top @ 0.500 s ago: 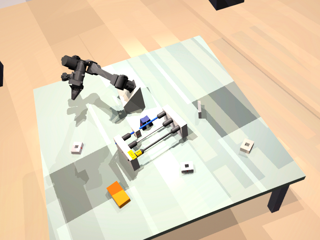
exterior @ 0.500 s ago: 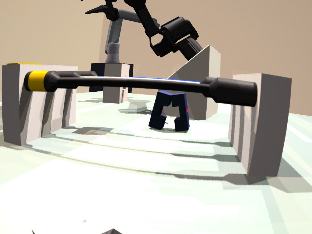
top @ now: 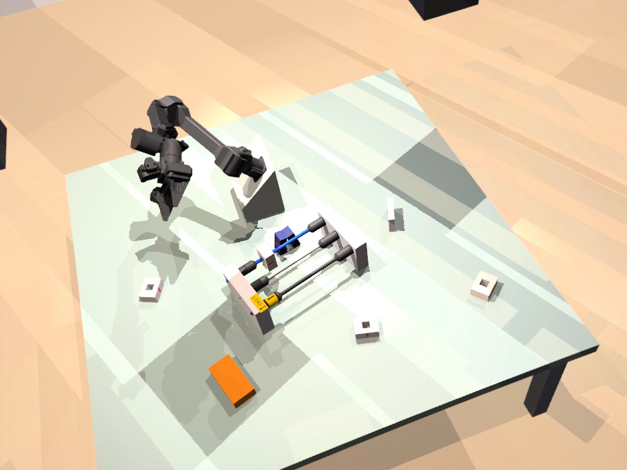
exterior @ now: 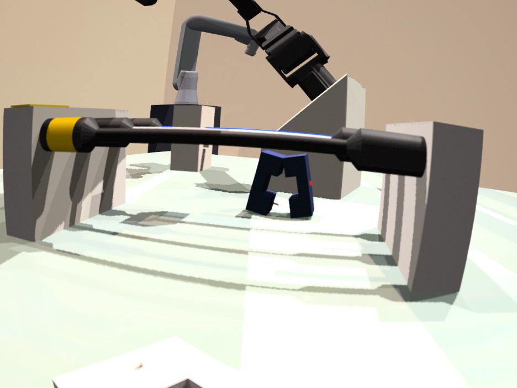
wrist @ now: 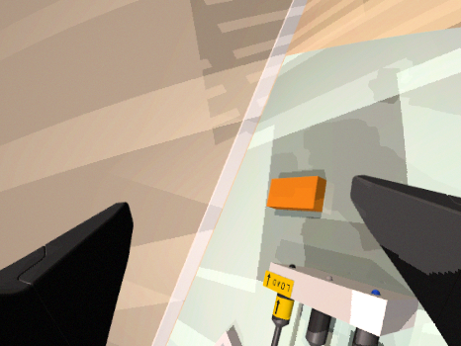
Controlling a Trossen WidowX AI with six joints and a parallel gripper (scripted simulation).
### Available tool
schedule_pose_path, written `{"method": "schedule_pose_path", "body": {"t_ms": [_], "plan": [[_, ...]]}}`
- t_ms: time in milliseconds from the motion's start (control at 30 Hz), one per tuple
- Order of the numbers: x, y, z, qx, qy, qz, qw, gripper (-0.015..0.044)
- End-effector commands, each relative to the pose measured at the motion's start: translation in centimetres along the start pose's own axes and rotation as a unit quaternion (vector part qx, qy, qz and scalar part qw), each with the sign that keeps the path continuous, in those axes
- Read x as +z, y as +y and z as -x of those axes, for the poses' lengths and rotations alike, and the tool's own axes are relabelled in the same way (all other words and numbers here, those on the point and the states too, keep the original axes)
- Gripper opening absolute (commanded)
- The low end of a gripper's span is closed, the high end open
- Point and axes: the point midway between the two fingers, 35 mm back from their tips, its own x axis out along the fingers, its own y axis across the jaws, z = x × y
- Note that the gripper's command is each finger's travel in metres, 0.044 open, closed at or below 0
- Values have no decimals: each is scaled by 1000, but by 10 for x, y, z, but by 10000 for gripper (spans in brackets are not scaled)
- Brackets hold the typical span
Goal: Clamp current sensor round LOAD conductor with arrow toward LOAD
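Overall, the table (top: 455,303) carries the conductor rack (top: 299,270) well ahead of the claw (top: 169,199), which hangs above the table's edge, fingers spread wide and empty. The split-core sensor (top: 285,238) stands open beside the rack's blue conductor (top: 291,240). The LOAD conductor (top: 309,275), black with a yellow collar (top: 272,298), runs lengthwise two rods beyond.

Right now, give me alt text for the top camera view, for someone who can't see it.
A dark grey robot arm's open gripper hangs empty above a pale glass table, apart from a dark blue split-core sensor standing beside a rack of three conductors. An orange block and small white square blocks lie scattered around.
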Motion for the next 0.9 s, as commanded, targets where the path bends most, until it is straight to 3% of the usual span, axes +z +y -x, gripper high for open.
{"method": "schedule_pose_path", "body": {"t_ms": [0,100,400,633,867], "plan": [[-27,36,-49,134,-2,102,986,440],[-34,42,-59,172,-9,133,976,440],[-36,42,-61,169,-5,133,977,440],[-95,30,-116,42,160,173,971,440],[-162,14,-148,-95,300,278,907,440]]}}
